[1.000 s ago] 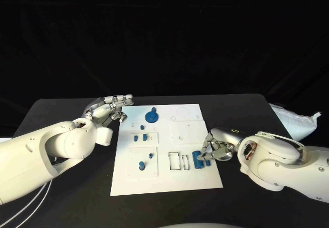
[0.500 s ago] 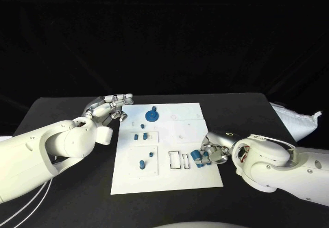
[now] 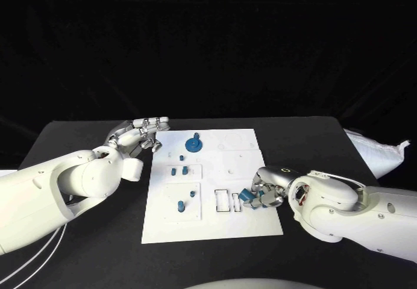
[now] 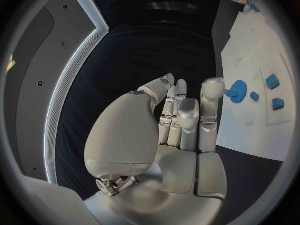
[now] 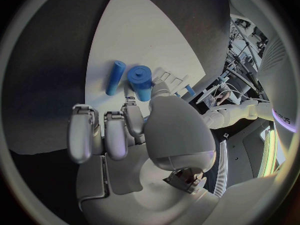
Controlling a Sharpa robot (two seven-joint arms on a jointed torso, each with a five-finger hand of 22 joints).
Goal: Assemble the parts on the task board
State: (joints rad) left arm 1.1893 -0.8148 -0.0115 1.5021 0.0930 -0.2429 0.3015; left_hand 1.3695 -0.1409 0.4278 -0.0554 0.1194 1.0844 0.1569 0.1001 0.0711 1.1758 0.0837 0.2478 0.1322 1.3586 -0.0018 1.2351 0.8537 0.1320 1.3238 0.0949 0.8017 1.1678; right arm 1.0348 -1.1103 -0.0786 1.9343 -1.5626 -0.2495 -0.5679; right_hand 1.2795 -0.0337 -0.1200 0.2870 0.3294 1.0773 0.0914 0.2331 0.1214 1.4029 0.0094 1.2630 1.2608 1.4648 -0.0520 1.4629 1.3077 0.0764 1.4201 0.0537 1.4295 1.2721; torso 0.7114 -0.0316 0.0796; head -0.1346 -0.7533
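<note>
Lying off the task board [image 3: 247,156]'s right edge, a white bag [image 3: 375,152] sits at the table [image 3: 78,135]'s rim, well apart from the parts. On the board, a blue gear [image 3: 193,144] stands near its far edge, small blue pegs [image 3: 180,171] rest in the recessed panels on its left half, and two outlined slots [image 3: 228,201] lie toward its near right. The right hand [image 3: 267,191] hovers over the board's right edge, pinching a short blue cylinder [image 5: 141,80] between thumb and a finger; a slimmer blue pin [image 5: 115,77] lies flat on the board just beside it. The left hand [image 3: 139,135] hangs beyond the board's left edge, fingers partly curled and slightly parted, holding nothing. Bare white board stretches along its near edge and far right corner.
</note>
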